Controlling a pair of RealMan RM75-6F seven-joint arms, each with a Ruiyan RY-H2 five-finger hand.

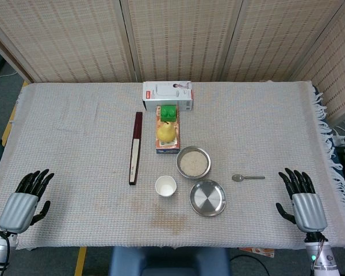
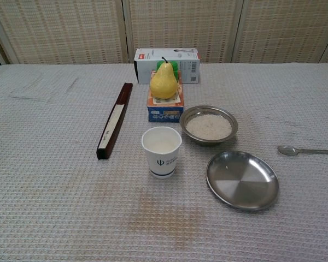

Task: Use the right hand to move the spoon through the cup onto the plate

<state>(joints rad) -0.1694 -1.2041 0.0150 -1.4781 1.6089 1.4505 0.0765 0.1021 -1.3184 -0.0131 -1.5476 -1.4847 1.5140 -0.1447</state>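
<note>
A small metal spoon (image 1: 247,177) (image 2: 306,150) lies flat on the cloth, bowl end to the left, right of the dishes. The white paper cup (image 1: 165,187) (image 2: 162,151) stands upright near the front middle. Beside it to the right lies the empty steel plate (image 1: 207,198) (image 2: 242,179). My right hand (image 1: 302,199) hovers above the cloth at the front right with fingers spread, holding nothing, a short way right of the spoon. My left hand (image 1: 27,198) hovers at the front left, fingers apart and empty. Neither hand shows in the chest view.
A steel bowl of rice (image 1: 193,162) (image 2: 209,125) sits behind the plate. Further back a yellow pear (image 1: 166,132) (image 2: 164,82) rests on a small box, with a white carton (image 1: 167,95) behind. A long dark case (image 1: 135,148) (image 2: 115,120) lies left of the cup.
</note>
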